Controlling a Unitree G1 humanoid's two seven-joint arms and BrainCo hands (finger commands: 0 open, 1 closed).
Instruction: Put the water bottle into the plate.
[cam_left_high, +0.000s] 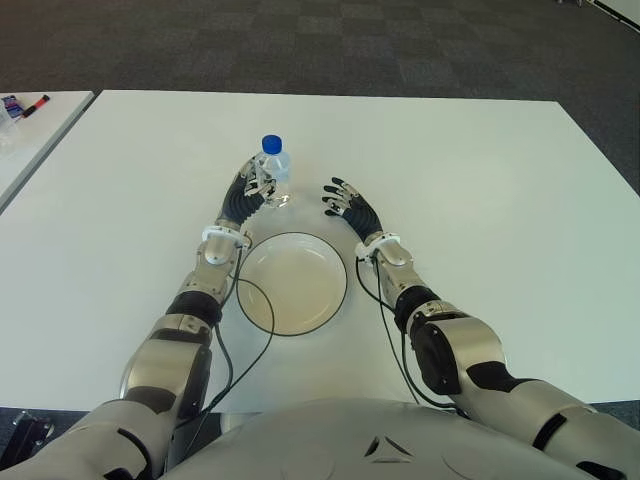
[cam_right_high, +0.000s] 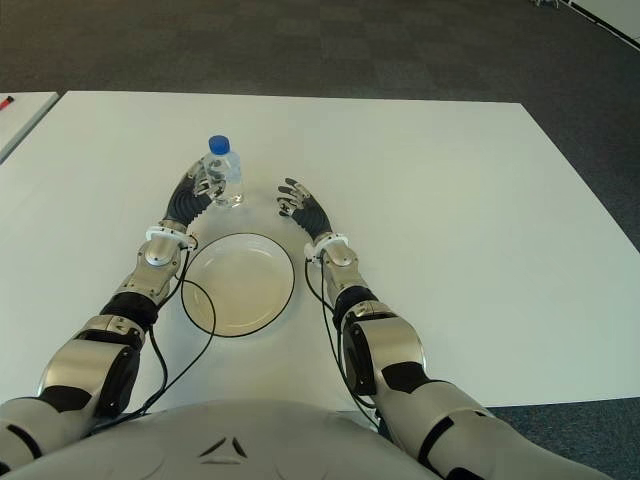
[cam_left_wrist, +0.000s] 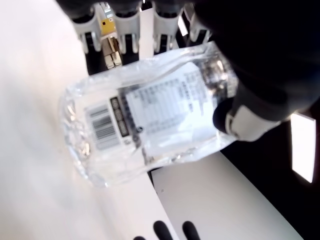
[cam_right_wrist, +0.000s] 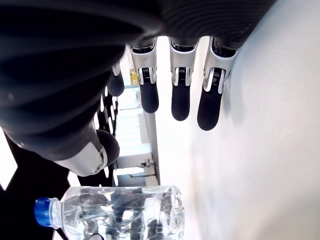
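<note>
Two hands: both reached forward over the white table (cam_left_high: 480, 170), beyond the plate (cam_left_high: 256, 262).
Bottle (cam_left_high: 275, 172): clear, blue cap, stood upright on the table just beyond the plate's far rim; not in the plate.
Left hand (cam_left_high: 257, 184): fingers (cam_left_wrist: 126, 36) curled around the bottle body, thumb pressing the opposite side; the left wrist view showed the label and barcode between them.
Right hand (cam_left_high: 340, 197): near the bottle on its right, apart from it; fingers (cam_right_wrist: 180, 97) extended and relaxed, holding nothing.
Plate: white, dark rim, empty, lay on the table between the two forearms.
Cables: two dark cables ran along each forearm, across the table beside the plate.
</note>
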